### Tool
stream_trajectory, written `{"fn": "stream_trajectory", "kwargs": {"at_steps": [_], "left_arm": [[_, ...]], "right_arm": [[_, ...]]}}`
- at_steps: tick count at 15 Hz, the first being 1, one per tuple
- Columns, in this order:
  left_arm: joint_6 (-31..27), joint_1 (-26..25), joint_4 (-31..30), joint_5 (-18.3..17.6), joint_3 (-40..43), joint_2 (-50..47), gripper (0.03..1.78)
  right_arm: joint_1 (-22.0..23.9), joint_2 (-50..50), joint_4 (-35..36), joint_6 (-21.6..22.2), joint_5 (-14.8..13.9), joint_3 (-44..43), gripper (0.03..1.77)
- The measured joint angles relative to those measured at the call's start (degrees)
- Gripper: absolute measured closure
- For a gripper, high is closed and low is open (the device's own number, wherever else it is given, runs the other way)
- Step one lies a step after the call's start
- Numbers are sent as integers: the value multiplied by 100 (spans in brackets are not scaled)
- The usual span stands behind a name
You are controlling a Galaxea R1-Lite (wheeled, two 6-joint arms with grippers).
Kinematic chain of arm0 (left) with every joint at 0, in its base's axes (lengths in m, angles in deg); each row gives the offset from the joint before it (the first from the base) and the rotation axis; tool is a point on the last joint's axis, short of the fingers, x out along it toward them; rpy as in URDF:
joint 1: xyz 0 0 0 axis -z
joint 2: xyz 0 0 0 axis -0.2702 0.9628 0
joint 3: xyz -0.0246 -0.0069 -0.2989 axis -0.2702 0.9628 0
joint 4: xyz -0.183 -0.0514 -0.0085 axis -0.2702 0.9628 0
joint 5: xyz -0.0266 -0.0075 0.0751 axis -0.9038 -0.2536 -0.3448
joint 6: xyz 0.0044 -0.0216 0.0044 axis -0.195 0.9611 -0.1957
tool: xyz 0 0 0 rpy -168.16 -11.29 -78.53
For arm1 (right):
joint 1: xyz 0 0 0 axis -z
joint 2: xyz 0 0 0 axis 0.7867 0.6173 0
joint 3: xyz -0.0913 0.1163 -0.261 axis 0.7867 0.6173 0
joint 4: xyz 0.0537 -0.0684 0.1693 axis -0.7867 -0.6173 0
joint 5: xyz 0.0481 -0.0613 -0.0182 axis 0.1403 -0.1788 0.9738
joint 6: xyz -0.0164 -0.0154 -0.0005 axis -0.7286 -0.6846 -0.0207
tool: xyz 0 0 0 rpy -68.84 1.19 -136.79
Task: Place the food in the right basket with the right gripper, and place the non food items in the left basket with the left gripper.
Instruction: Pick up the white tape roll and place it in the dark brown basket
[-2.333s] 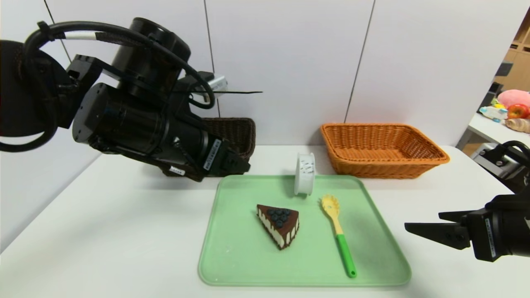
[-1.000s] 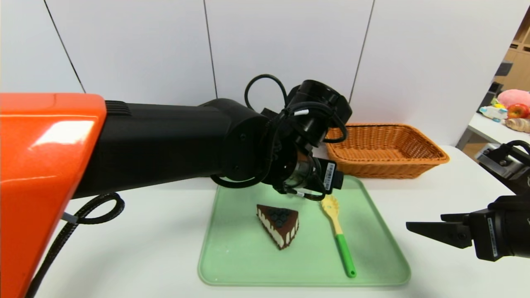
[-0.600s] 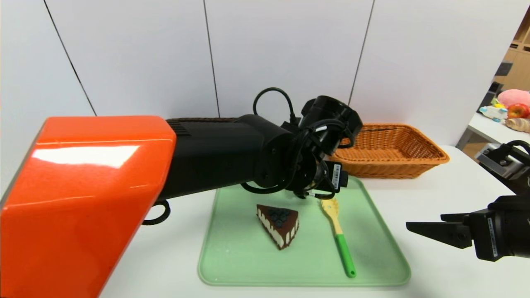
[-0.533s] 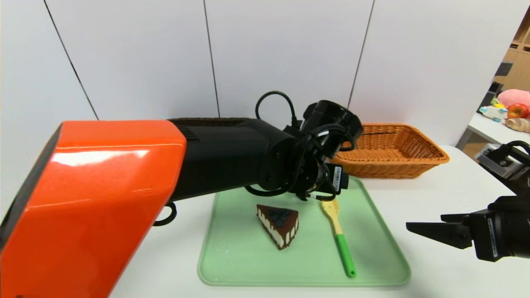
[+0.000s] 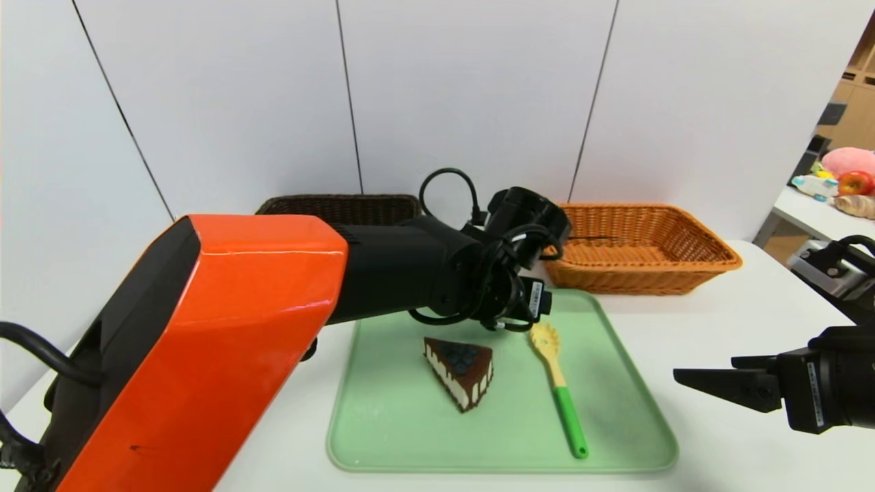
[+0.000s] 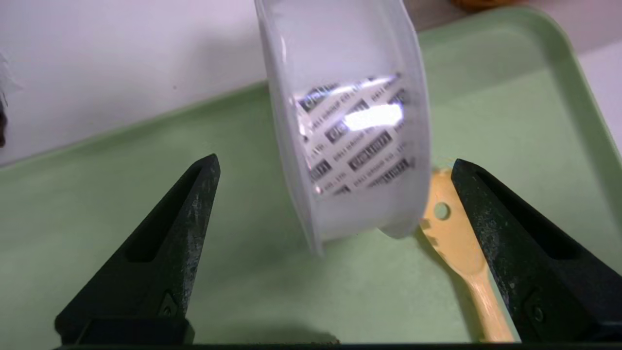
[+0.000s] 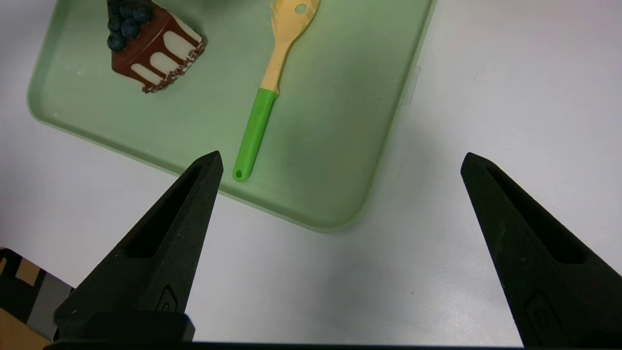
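I've got the left pincer (image 6: 335, 170) wide open, straddling the tape roll (image 6: 347, 131), which stands on edge at the far end of the green tray (image 5: 383, 437), beside the spatula (image 6: 461, 253) head. Best approach imo: centre the roll btwn fingers, dip slightly, squeeze its flat sides w/o catching the spatula. Right pincer (image 5: 711, 386) is parked wide open over the surface (image 5: 752, 301).

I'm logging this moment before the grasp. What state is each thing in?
Tape roll: on edge on tray, ungripped.
Left hand: open, straddling roll.
Right hand: open, empty, beside the tray.
Cake slice: on tray.
Spoon: flat on tray.
Orange basket: empty.
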Motion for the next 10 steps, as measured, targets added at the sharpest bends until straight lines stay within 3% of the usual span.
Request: {"fn": "stream_trajectory", "kwargs": {"at_steps": [8,9,10], "left_arm": [[-416,-99,-775,-5,-20,240,12],[-412,-104,-778,-2,-20,268,18],[-416,-110,-780,0,-20,286,36]], "right_arm": [[15,11,-2,-7,-9,46,10],[17,11,0,-7,-9,49,10],[22,13,0,-2,-9,51,10]]}}
